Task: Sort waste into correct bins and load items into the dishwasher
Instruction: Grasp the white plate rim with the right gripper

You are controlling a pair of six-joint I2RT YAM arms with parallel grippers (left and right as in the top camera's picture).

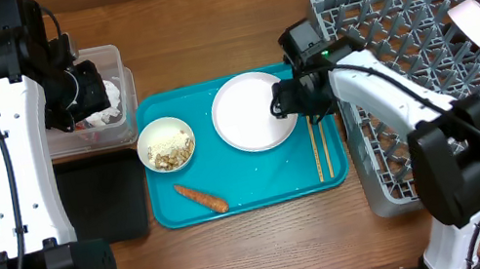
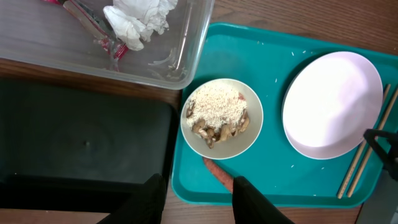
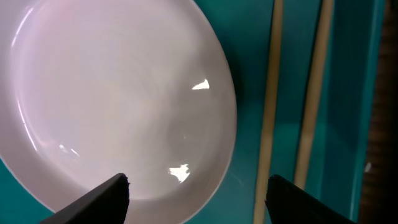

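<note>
Risk at the plate: the right end effector (image 3: 199, 205) hung wide open and empty over the right rim of the white plate (image 3: 118, 93); the nearer of the chopsticks (image 3: 270, 112) also lay between its fingers; closing there could, I judge, pinch the stick with the rim or knock it askew
Risk of slip: the plate looked glossy and lay flat on the teal tray (image 1: 261, 198); a shallow bite on its edge might let it slide out on the way to the dish rack (image 1: 417, 14)
Risk of spill: the small bowl (image 2: 221, 118) held loose scraps; tipping it carelessly could scatter them over the tray
Left end effector (image 2: 199, 199): fingers apart, holding nothing; above the clear tub (image 1: 112, 53) in the overhead view
Clear tub: a crumpled tissue (image 2: 140, 15) and a red wrapper (image 2: 93, 25)
Black tray (image 2: 81, 143): nothing seen in it; it rested on the desk (image 1: 270, 248) beside the teal tray
Small bowl: beige rice-like scraps (image 2: 214, 102) with darker bits
Teal tray: plate, bowl, chopsticks and a carrot piece (image 1: 202, 199)
Dish rack: two white dishes (image 1: 476, 22) on its right side
</note>
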